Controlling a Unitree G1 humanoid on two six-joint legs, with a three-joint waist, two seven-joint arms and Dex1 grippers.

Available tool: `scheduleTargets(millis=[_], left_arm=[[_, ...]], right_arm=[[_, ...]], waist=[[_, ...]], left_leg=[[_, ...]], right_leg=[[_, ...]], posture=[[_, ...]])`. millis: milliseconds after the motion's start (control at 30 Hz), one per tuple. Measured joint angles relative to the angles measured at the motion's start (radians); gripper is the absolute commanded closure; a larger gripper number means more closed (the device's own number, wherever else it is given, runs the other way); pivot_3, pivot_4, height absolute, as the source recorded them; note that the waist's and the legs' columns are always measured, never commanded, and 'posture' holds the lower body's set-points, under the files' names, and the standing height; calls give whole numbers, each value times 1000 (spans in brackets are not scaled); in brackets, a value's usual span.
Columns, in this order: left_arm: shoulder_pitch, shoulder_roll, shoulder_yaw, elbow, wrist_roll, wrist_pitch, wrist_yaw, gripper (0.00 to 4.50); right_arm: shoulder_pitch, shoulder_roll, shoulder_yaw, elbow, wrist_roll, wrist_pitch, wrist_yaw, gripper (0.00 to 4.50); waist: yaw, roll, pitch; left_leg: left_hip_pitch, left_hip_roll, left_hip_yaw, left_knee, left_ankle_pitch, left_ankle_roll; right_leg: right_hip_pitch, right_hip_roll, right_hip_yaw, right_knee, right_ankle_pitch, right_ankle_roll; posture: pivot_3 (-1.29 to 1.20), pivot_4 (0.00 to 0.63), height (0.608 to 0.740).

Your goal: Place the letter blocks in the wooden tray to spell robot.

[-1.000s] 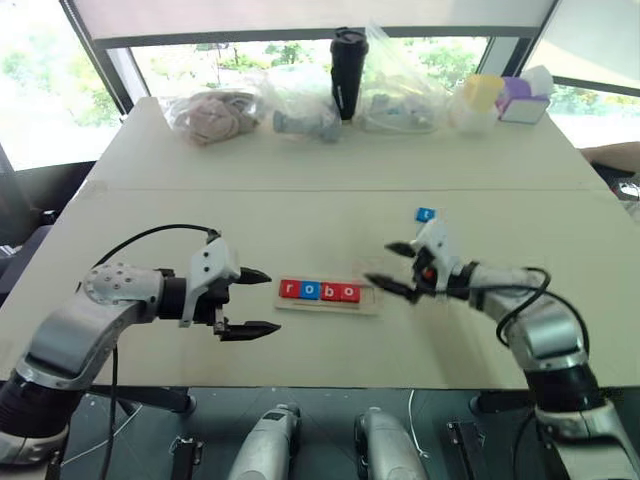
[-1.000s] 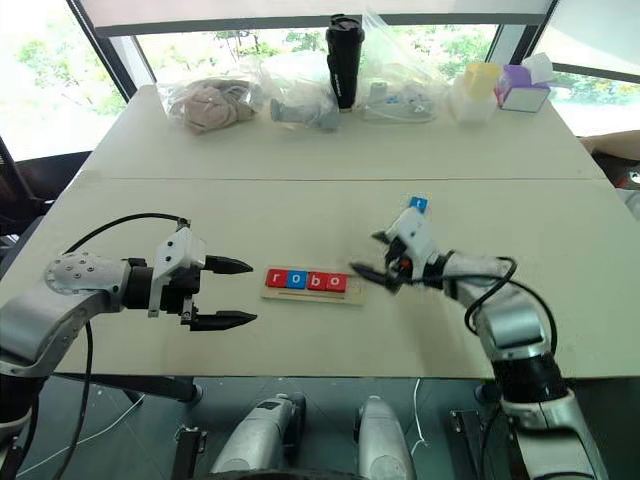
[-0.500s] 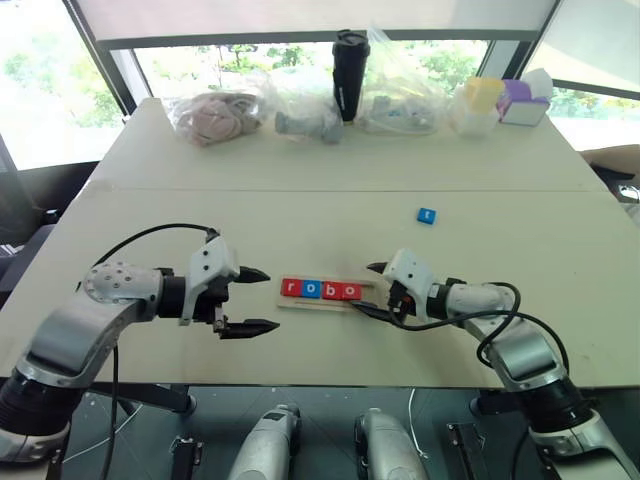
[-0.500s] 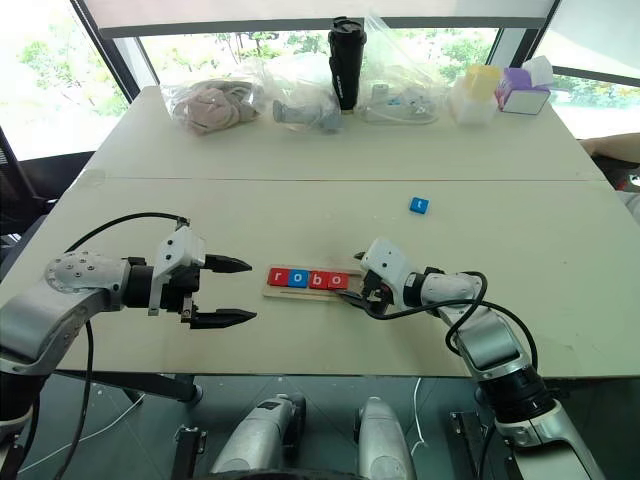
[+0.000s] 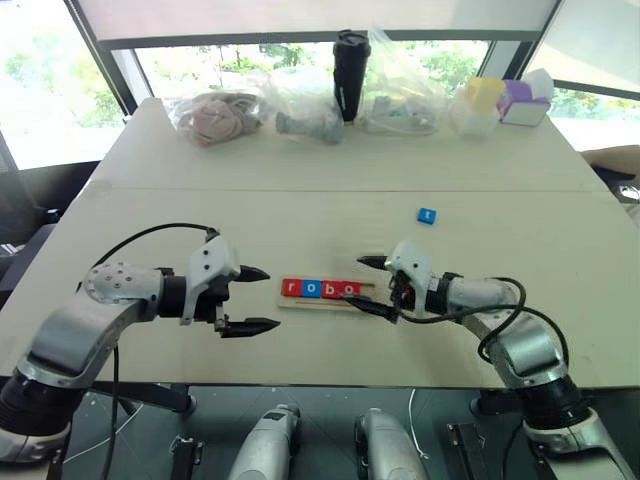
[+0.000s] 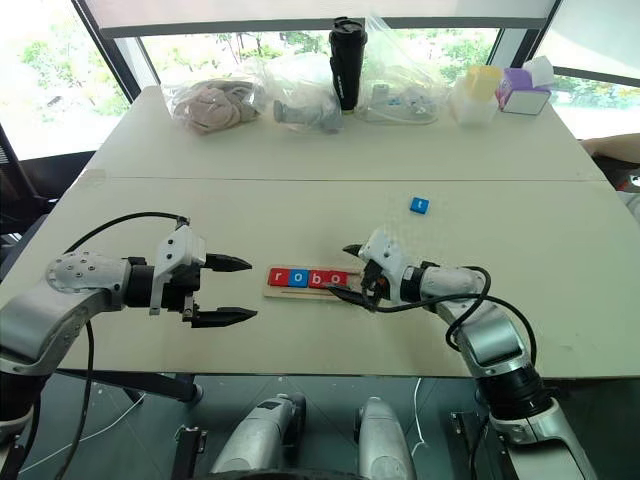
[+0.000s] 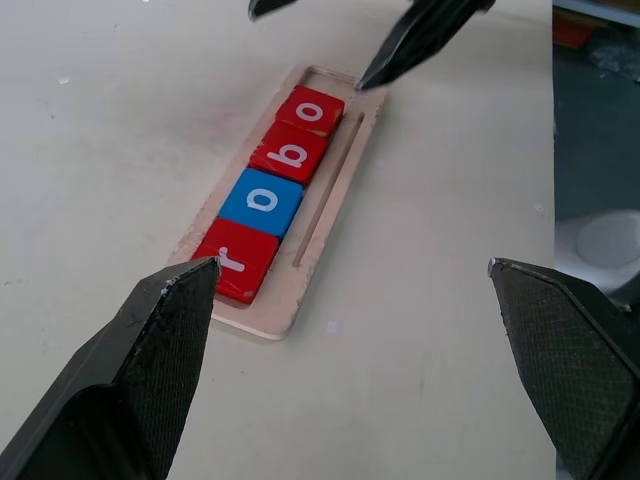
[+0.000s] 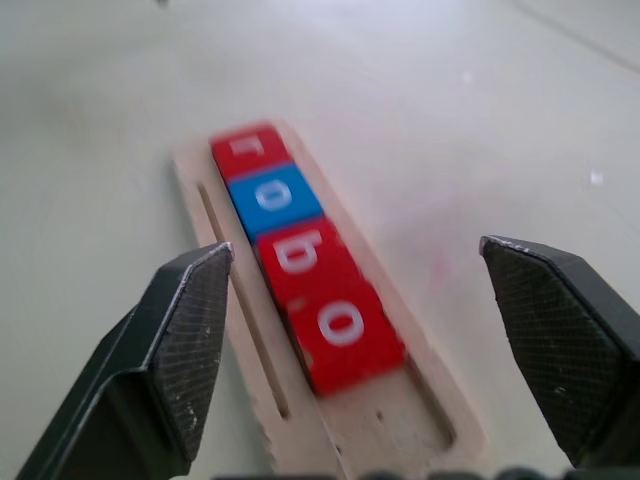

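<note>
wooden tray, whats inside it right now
The wooden tray holds four letter blocks reading r, o, b, o, red, blue, red, red. The last slot is empty; nothing covers it.

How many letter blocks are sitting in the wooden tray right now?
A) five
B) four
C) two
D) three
B: the wooden tray holds four letter blocks in a row, reading r, o, b, o, with its last slot empty; the fifth, a blue block, lies apart on the table, farther back and toward the robot's right.
</note>
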Motion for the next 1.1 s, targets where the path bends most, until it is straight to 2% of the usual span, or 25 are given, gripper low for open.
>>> scheduleTargets(millis=[167,300,400,500,833,933,1067,1100], left_arm=[[-3,1,-1,4,2,-1,-4,0],[-28,-13,-8,13,8,-5,-6,0],[-27,-18,-10,19,13,-5,-5,0],[-27,-24,-11,17,14,-5,1,0],[4,-26,-7,-17,13,0,27,0],[4,-26,-7,-20,13,1,35,0],[-10,-31,-5,-14,17,-6,49,0],[-22,-38,-1,-7,24,-13,61,0]], right_arm=[[-126,16,-115,54,64,57,-80,411],[-321,53,-91,449,-188,-12,-416,411],[-403,129,-105,683,-278,-56,-615,411],[-448,193,-109,828,-318,-89,-739,411],[-488,292,-215,930,-320,-70,-971,411],[-499,317,-258,951,-292,-61,-985,1313],[-501,347,-279,955,-261,-54,-986,3341],[-502,349,-286,956,-260,-52,-988,3334]], waist=[[-1,0,0],[-1,0,0],[-3,0,0],[-7,0,0],[-6,0,0],[-7,0,0],[-7,0,0],[-7,0,0]], left_leg=[[1,0,0,0,-1,-2],[0,-1,0,0,0,-3],[-1,-1,1,-4,3,-4],[-1,-1,2,-11,6,-7],[3,0,1,-15,10,-8],[6,0,0,-15,12,-7],[16,1,0,-16,11,-7],[17,1,-1,-16,11,-7]], right_leg=[[0,0,0,0,0,0],[-4,1,0,0,1,-2],[-5,1,1,1,2,0],[-8,1,2,2,3,2],[-6,6,2,3,3,-1],[-2,6,2,2,2,-3],[8,6,1,1,2,-4],[8,6,1,1,2,-4]], posture=[[0,150,740],[0,150,740],[0,150,740],[0,150,740],[0,150,740],[0,150,740],[0,150,740],[0,150,740]])
